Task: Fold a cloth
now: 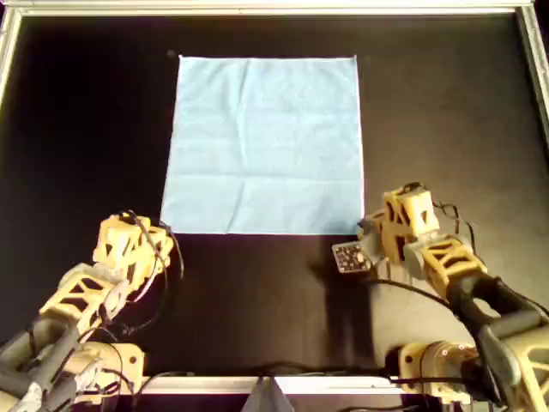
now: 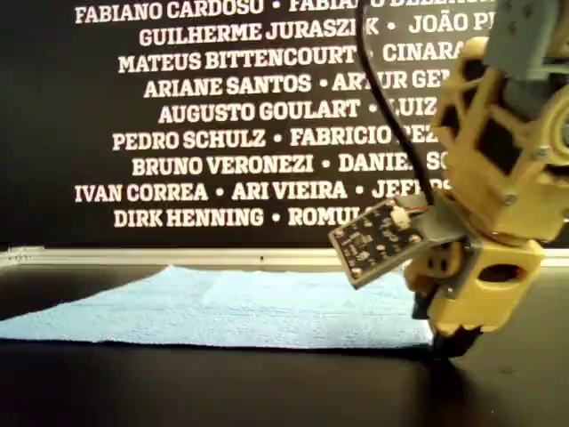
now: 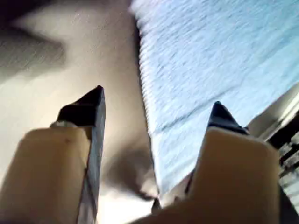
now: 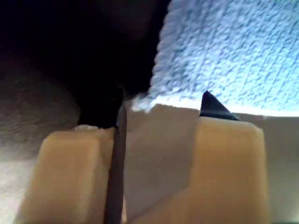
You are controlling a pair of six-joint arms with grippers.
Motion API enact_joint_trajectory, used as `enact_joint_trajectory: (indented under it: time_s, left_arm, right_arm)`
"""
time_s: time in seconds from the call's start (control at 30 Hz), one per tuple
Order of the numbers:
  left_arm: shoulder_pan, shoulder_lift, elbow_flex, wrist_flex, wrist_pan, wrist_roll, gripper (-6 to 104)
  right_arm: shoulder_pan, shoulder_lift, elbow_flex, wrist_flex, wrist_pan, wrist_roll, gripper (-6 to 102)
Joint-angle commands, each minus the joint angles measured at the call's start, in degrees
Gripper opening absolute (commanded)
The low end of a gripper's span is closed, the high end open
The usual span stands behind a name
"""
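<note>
cloth [image 1: 266, 142]: thin light-blue fabric, matt, fine woven nap, faint creases
table [image 1: 86, 129]: black, matt, smooth
frame [image 1: 257, 7]: pale metal, slight sheen
arm shells [image 1: 129, 249]: tan plastic, matt, ridged
fingertips [image 3: 86, 109]: dark, smooth
circuit board [image 2: 378, 240]: dark, studded with small parts

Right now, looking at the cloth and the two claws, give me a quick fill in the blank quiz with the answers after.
1. The cloth lies ____ on the black table.
2. The cloth's colour is light ____.
3. The left claw is ____, astride a cloth edge.
4. In the overhead view, the right claw is at the cloth's lower ____ corner.

Answers: flat; blue; open; right
</note>
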Motion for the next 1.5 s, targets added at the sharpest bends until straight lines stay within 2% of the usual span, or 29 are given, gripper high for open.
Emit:
enact_joint_trajectory:
  time_s: [0.0,0.17,0.33,0.63,1.03,1.13,1.23,1.27,1.3,1.37,1.47]
  left_arm:
    - [-0.44,-0.62,-1.58,-1.67,-2.11,0.53,78]
    - [-0.44,-11.78,-3.52,-2.02,-3.08,0.53,78]
    - [-0.44,-19.78,-10.28,-2.02,-3.08,-0.18,78]
    - [-0.44,-25.66,-15.47,-2.02,-3.08,-0.09,78]
    - [-0.35,-26.02,-16.79,-1.14,-3.08,-0.09,75]
    - [-0.44,-25.58,-16.61,-0.88,-3.08,0.26,62]
    - [-0.44,-24.96,-16.87,-1.14,-3.08,0.53,40]
    - [-0.44,-24.96,-16.96,-1.32,-2.20,0.53,33]
    - [-0.62,-24.96,-16.96,-1.32,-1.93,-0.18,26]
    - [-1.05,-24.96,-16.96,-1.58,-1.93,-0.18,13]
    - [-0.62,-25.05,-16.96,-1.58,-1.93,-0.18,-1]
  right_arm:
    - [0.35,-0.18,-2.72,-1.05,-0.62,0.35,59]
    - [0.35,-0.70,-3.52,-1.05,-0.62,2.20,59]
    - [0.35,-1.93,-4.57,-1.05,-0.62,2.20,59]
    - [0.44,-4.39,-7.38,-1.05,-0.62,2.20,59]
    - [0.44,-4.57,-8.17,-1.05,-0.70,2.29,57]
    - [0.44,-4.31,-8.00,-1.05,-0.70,2.37,56]
    - [0.35,-3.96,-8.09,-1.05,-0.70,2.37,49]
    - [0.26,-3.96,-8.26,-1.05,-0.70,2.37,44]
    - [0.18,-3.96,-8.53,-1.05,-0.70,2.37,38]
    - [0.18,-4.22,-9.23,-1.05,-0.70,2.37,24]
    - [-0.26,-4.83,-10.20,-1.05,-0.70,2.29,1]
